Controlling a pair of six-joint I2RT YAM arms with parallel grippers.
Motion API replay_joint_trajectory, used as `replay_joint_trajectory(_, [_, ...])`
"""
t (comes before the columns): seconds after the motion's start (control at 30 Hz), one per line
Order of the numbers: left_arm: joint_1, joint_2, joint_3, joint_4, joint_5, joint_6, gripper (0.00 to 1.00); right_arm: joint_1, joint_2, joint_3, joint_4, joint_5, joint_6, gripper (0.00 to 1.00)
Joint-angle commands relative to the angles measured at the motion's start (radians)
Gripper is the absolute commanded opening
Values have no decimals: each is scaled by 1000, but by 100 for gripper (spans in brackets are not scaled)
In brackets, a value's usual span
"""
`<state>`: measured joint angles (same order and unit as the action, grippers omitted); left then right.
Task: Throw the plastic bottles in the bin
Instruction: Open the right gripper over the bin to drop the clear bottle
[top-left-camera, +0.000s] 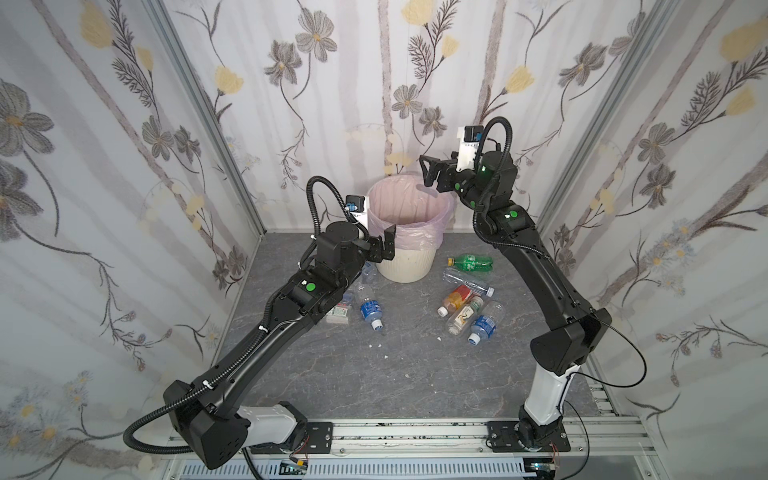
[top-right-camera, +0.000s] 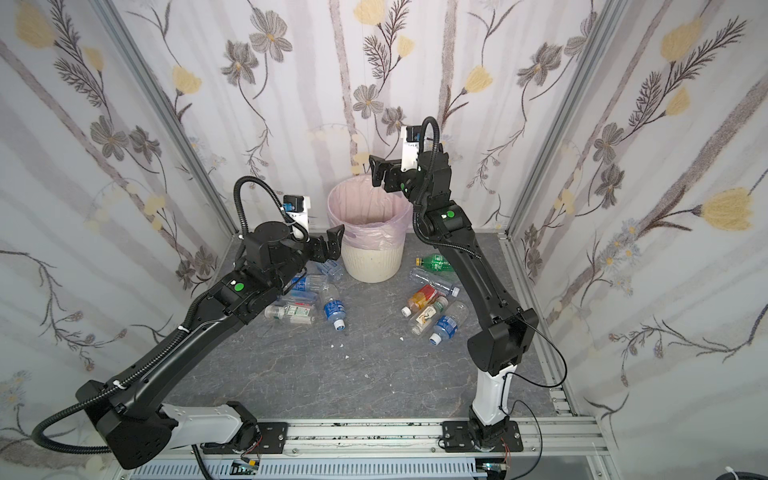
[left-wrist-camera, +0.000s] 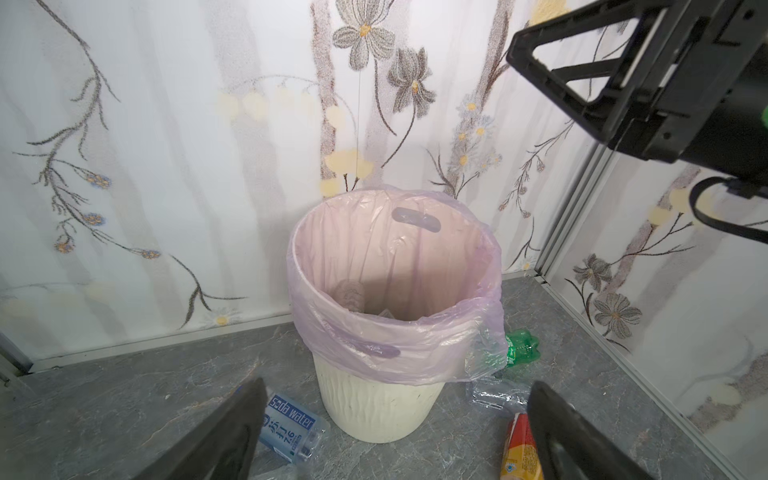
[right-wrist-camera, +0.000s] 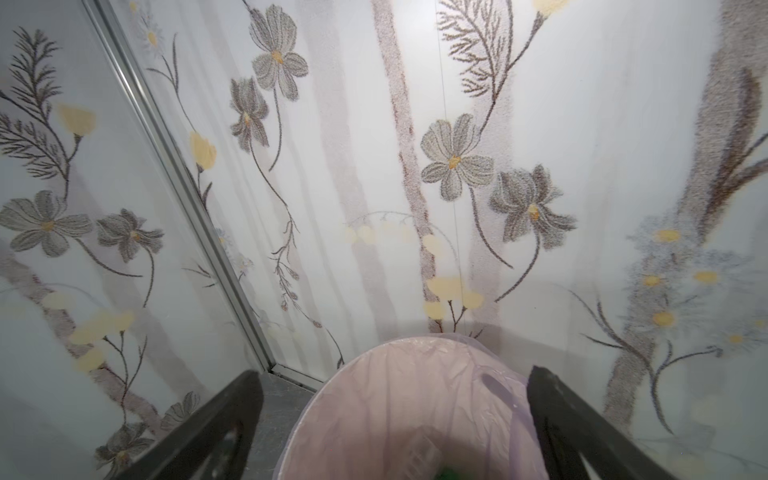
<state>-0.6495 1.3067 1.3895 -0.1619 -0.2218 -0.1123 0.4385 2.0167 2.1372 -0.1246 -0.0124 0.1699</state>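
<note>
- The left arm (top-left-camera: 266, 332) stretches from its near-left base toward the back, with the forearm high above the surface (top-left-camera: 415, 374).
- The left hand (top-left-camera: 384, 246) points sideways at the left wall of the bin (top-left-camera: 405, 266), just beside the bag's fold. Its fingers are spread wide with nothing between them.
- Under and beside that arm several bottles lie on their sides. A clear bottle with a blue label (top-left-camera: 370, 309) is in plain sight, and the others are partly hidden by the wrist.
- The bin stands upright at the back middle of the surface, lined with a pale pink bag (top-left-camera: 419, 241) folded over its rim.
- The right hand (top-left-camera: 430, 172) hangs above the bin's right rim, tilted toward the opening — fingers wide, holding nothing.
- Right of the bin a loose cluster lies flat: a green bottle (top-left-camera: 473, 262) nearest the back, then a clear bottle (top-left-camera: 463, 280), an orange bottle (top-left-camera: 453, 301), a white-labelled bottle (top-left-camera: 464, 316) and a blue-labelled bottle (top-left-camera: 482, 325).
- The right arm (top-left-camera: 540, 270) rises from its near-right base, bends at a high elbow and reaches back over that cluster.
</note>
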Motion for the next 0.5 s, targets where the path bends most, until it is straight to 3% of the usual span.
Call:
replay_joint_trajectory(0.0, [4, 11, 12, 16, 14, -18, 100, -4, -28, -4, -90, 145, -68, 100])
replay_joint_trajectory(0.1, [5, 18, 12, 15, 15, -25, 100, -15, -62, -32, -132, 144, -77, 100])
replay_joint_trajectory(0.3, [19, 5, -18, 10, -26, -55, 100, -79, -158, -196, -101, -56, -43, 100])
replay_joint_trajectory(0.47, [39, -34, -66, -18, -108, -95, 100, -101, -287, -430, 56, -18, -30, 100])
